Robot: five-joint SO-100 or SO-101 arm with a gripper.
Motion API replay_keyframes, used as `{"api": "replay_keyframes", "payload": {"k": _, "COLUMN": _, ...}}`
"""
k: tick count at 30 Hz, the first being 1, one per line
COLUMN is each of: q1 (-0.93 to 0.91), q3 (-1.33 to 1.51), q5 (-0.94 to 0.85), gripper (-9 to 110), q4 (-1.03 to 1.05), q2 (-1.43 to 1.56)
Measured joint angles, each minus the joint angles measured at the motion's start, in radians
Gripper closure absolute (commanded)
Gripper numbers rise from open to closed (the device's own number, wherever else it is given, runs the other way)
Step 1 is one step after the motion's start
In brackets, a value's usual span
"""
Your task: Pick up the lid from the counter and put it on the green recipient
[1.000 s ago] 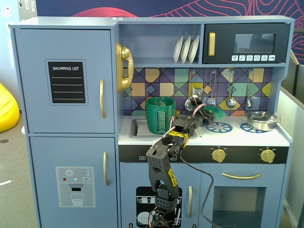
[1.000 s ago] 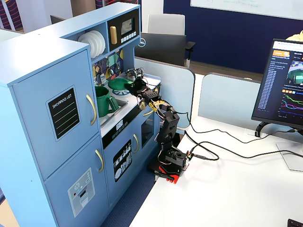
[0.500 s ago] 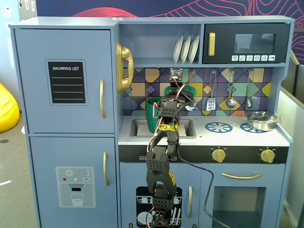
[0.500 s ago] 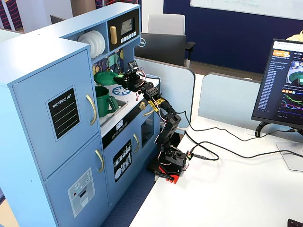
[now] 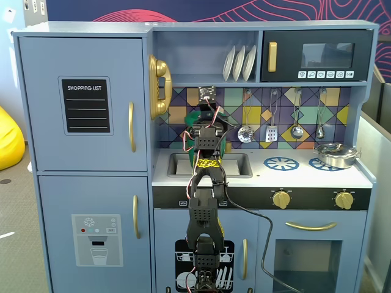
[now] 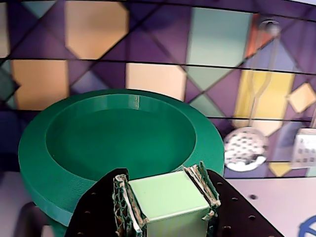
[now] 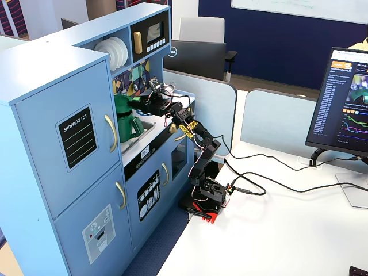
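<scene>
You see a white desk (image 7: 276, 230) with a monitor (image 7: 345, 98), grey partitions (image 7: 270, 121) and a yellow beanbag (image 5: 9, 137).

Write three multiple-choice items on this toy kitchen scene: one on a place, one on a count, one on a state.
1. The silver pot, in a fixed view, sits:
A in the sink
B on the microwave
C at the counter's right end

2. White plates on the shelf:
A three
B two
C five

3. The gripper is:
A open
B shut on the lid's handle
C out of view

Answers: 1 C, it rests far right on the worktop. 2 A, three stand side by side. 3 B, the wrist view shows both fingers pressing the handle.
</scene>
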State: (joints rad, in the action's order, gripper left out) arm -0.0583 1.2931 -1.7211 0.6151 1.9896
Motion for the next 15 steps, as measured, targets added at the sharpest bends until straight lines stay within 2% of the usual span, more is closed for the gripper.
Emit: {"api": "replay_keyframes", "payload": {"k": 15, "q1": -0.009, "q3": 0.072, "q5": 0.000, "gripper": 102, "q4": -0.055, "q2": 0.000}}
